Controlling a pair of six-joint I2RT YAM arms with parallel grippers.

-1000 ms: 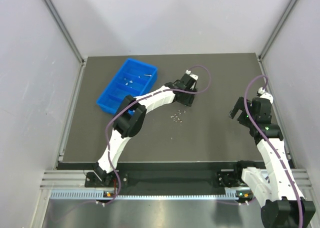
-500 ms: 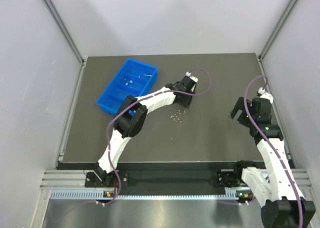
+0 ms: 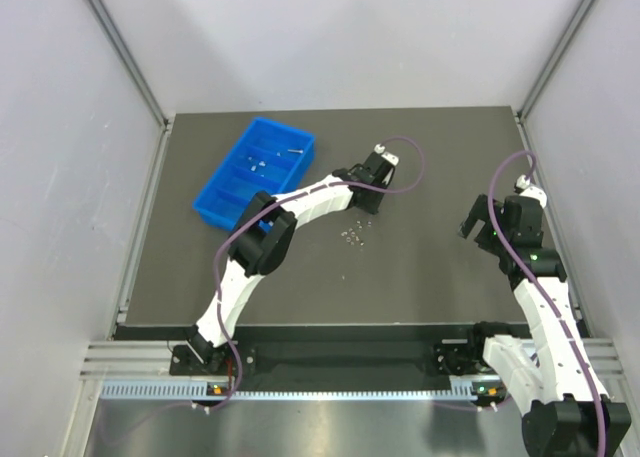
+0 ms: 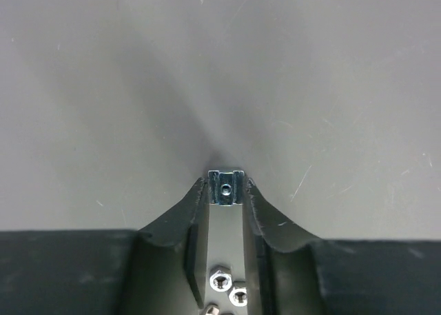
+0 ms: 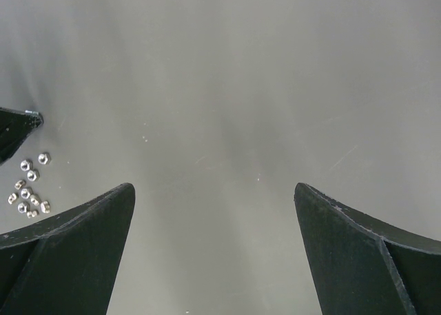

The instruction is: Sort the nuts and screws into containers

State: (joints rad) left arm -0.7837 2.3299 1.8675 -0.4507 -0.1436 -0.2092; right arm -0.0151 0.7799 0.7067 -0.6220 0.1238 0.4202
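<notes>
My left gripper is shut on a small square silver nut pinched at its fingertips, held above the dark mat. Under it lie loose hex nuts. In the top view the left gripper is just above the heap of nuts, right of the blue four-compartment tray. A thin screw and small silver bits lie in the tray. My right gripper is open and empty at the right, far from the heap; its view shows the nuts at far left.
The dark mat ends at grey walls on the left, back and right. The left arm's purple cable loops behind its wrist. The left fingertip shows at the left edge of the right wrist view.
My left wrist has shifted slightly down over the heap of nuts. The right arm has not moved.
</notes>
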